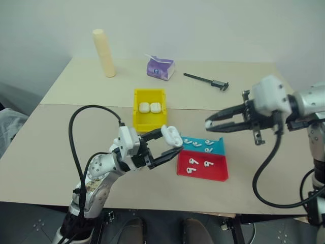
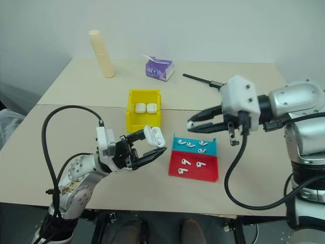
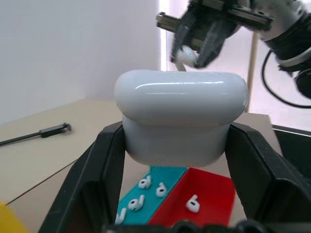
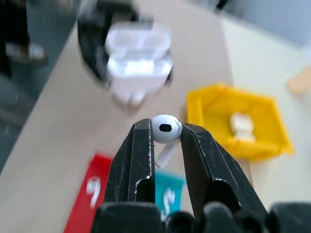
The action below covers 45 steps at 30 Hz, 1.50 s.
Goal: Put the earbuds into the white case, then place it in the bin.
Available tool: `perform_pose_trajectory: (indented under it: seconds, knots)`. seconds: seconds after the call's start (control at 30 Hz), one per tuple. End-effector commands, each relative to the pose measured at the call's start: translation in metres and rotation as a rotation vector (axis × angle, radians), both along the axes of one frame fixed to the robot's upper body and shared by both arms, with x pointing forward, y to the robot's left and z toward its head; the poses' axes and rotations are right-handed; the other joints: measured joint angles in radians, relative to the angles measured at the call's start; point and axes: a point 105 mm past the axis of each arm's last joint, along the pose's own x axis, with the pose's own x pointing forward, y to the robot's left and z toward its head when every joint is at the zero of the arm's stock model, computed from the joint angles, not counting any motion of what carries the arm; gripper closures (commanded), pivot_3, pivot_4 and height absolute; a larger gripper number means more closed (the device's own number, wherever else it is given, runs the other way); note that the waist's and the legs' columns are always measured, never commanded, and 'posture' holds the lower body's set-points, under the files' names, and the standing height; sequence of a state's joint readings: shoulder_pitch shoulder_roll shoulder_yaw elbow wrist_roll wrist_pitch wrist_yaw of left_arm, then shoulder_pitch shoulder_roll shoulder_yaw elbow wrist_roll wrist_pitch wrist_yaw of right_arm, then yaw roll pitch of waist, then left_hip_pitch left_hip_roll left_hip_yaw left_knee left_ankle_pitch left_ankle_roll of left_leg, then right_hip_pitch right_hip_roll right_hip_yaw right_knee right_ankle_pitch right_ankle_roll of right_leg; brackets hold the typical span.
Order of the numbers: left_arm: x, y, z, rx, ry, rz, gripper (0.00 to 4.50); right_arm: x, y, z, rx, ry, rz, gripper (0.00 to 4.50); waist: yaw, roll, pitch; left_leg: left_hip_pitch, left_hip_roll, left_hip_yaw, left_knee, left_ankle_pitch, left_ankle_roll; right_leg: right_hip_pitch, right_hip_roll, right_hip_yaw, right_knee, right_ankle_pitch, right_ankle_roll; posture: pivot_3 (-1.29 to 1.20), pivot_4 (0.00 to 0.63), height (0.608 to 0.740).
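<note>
Earbuds are the fiddly part here: one earbud [image 4: 165,129] is pinched by its round head in the right gripper [image 1: 209,123], stem hanging below, up in the air over the trays. Left gripper [image 1: 175,147] is clamped on the white case [image 1: 171,135], lid flipped open, held off the counter [image 1: 61,137] just short of the yellow bin [image 1: 149,122], which already has two cases in it. More earbuds [image 1: 198,162] sit in the teal tray [image 1: 217,147] and red tray [image 1: 218,170]. I'd guess it's light, glossy and slippery, so grab the head.
</note>
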State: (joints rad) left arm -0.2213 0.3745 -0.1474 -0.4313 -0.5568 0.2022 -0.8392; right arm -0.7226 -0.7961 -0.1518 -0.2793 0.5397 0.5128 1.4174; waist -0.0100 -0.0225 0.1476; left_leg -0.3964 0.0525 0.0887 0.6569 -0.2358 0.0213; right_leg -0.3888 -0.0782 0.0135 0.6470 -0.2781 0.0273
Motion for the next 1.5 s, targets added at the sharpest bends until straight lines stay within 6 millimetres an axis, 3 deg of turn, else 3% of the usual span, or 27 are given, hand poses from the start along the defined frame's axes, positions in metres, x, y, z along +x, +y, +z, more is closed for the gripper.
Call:
perform_pose_trajectory:
  seconds: [0.03, 0.2, 0.47, 0.7, 1.13, 1.37, 1.5]
  knots:
    - [-0.010, -0.002, 0.010, 0.000, -0.029, -0.108, 1.72, -0.009, -0.005, 0.025, 0.274, 0.021, 0.090, 3.88, -0.002, 0.000, 0.000, 0.000, 0.000, 0.000, 0.000, 0.000, 0.000, 0.000, 0.000, 0.000, 0.000, 0.000, 0.000, 0.00, 0.150, 0.740]
    - [-0.014, 0.002, 0.014, 0.056, -0.046, -0.185, 1.72, -0.019, 0.009, 0.021, 0.438, 0.021, 0.276, 3.88, -0.003, 0.000, 0.000, -0.001, 0.000, -0.001, 0.001, 0.000, 0.000, 0.000, 0.001, 0.000, 0.000, 0.000, 0.000, 0.00, 0.150, 0.740]
    - [-0.022, -0.001, 0.033, 0.006, -0.084, -0.179, 1.72, -0.026, 0.036, -0.004, 0.455, 0.040, 0.406, 3.88, -0.002, 0.001, 0.000, -0.002, 0.000, -0.001, 0.001, 0.000, 0.000, -0.001, 0.000, -0.001, 0.000, 0.001, 0.001, 0.00, 0.150, 0.740]
    - [-0.024, -0.001, 0.033, 0.002, -0.071, -0.164, 1.72, -0.023, 0.045, -0.020, 0.398, -0.005, 0.405, 3.88, -0.002, 0.001, 0.000, -0.002, 0.000, -0.001, 0.002, 0.000, 0.000, -0.001, 0.001, -0.001, 0.000, 0.001, 0.002, 0.00, 0.150, 0.740]
    - [-0.024, -0.003, 0.029, 0.004, -0.051, -0.180, 1.72, -0.007, 0.049, -0.025, 0.383, -0.063, 0.324, 3.88, -0.002, 0.001, 0.000, -0.002, 0.000, -0.001, 0.002, 0.000, 0.000, -0.001, 0.001, -0.001, 0.000, 0.001, 0.002, 0.00, 0.150, 0.740]
    - [-0.023, -0.004, 0.029, -0.001, -0.054, -0.184, 1.72, -0.008, 0.049, -0.030, 0.358, -0.062, 0.331, 3.88, -0.002, 0.001, 0.000, -0.002, 0.000, -0.001, 0.002, 0.000, 0.000, -0.001, 0.001, -0.001, 0.000, 0.001, 0.002, 0.00, 0.150, 0.740]
    - [-0.023, -0.005, 0.028, -0.002, -0.054, -0.181, 1.72, -0.009, 0.050, -0.036, 0.322, -0.066, 0.331, 2.64, -0.002, 0.001, 0.000, -0.002, 0.000, -0.001, 0.002, 0.000, 0.000, -0.001, 0.001, -0.001, 0.000, 0.001, 0.002, 0.00, 0.150, 0.740]
